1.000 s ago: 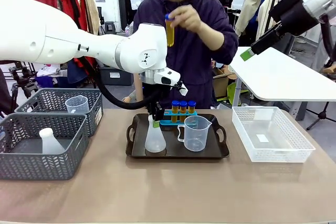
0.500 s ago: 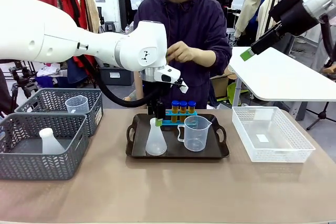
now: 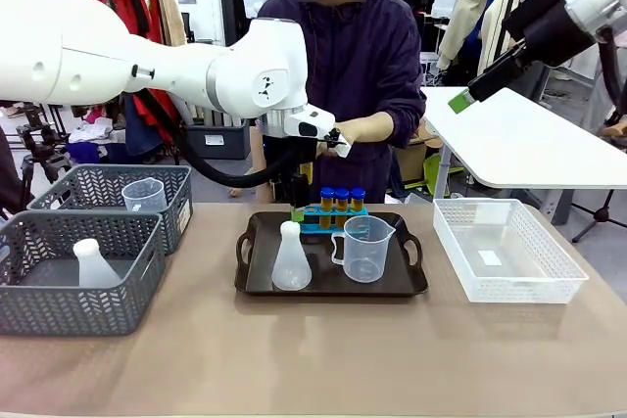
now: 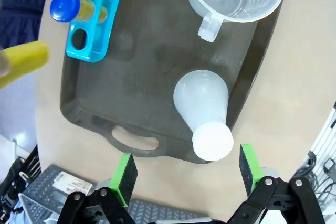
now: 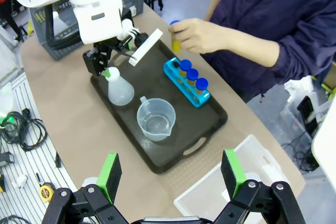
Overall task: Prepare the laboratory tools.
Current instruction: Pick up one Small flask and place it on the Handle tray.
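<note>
The left gripper [image 4: 184, 174] hangs above the flask [image 4: 203, 109] with fingers spread and empty, probably so the flask can stand free on the tray [image 3: 257, 281]. Beside it sits the beaker [image 3: 366, 248], empty. The rack [image 5: 189, 84] holds three tubes; the person's hand [image 5: 197, 34] brings the fourth tube [image 5: 175, 39] toward the spare hole. The right gripper [image 5: 169, 174] waits high, fingers released. Another beaker and flask lie in the grey baskets [image 3: 59, 296] on the tabletop [image 3: 313, 359].
</note>
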